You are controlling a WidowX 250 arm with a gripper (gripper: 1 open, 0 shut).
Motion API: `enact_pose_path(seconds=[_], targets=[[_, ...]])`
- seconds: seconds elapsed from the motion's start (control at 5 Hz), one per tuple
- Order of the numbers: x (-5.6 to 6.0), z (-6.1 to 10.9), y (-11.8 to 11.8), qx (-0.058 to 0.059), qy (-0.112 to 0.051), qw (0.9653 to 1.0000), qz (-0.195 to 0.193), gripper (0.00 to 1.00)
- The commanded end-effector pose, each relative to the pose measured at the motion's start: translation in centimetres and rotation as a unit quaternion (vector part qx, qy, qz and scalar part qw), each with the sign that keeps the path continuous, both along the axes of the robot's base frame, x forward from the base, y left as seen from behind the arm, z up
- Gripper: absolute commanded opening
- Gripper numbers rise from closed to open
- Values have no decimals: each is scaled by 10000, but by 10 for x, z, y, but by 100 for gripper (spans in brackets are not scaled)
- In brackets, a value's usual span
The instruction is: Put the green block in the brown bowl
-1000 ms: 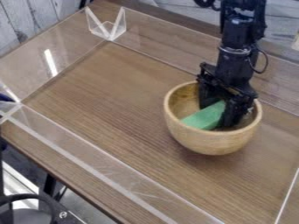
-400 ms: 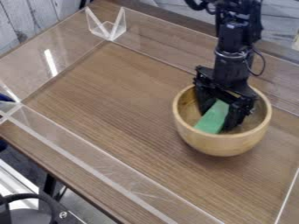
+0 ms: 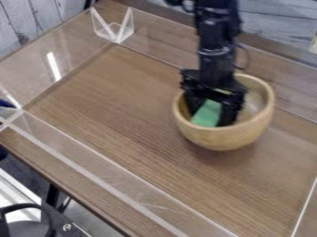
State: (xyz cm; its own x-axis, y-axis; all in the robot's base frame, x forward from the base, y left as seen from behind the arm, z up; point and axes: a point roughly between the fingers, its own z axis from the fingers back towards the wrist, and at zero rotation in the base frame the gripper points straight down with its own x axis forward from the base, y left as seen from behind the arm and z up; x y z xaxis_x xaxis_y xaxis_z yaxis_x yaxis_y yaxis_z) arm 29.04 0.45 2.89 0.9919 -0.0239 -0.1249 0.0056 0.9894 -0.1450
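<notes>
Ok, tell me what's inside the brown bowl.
The green block lies inside the brown bowl, between the open gripper fingers reaching down into it. The gripper covers the bowl's floor and part of the block.

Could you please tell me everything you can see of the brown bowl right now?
The brown bowl is round, thick-walled and light brown, apparently wooden. It stands upright on the wooden table, toward its right side. The green block lies tilted inside it, and the open tool reaches down into it around the block.

the hand (image 3: pixel 209 104) has slid left, dragging the brown bowl (image 3: pixel 235 131) (green block (image 3: pixel 207 115) inside) along.
</notes>
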Motion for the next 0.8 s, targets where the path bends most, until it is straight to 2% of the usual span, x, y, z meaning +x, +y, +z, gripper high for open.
enact_pose_path(seconds=[0.0,0.2,0.6], targets=[[-7,1,21,109,60,9999,81,100],[-11,2,13,142,95,9998,-99,100],[-6,6,-10,198,178,9991,-340,100]])
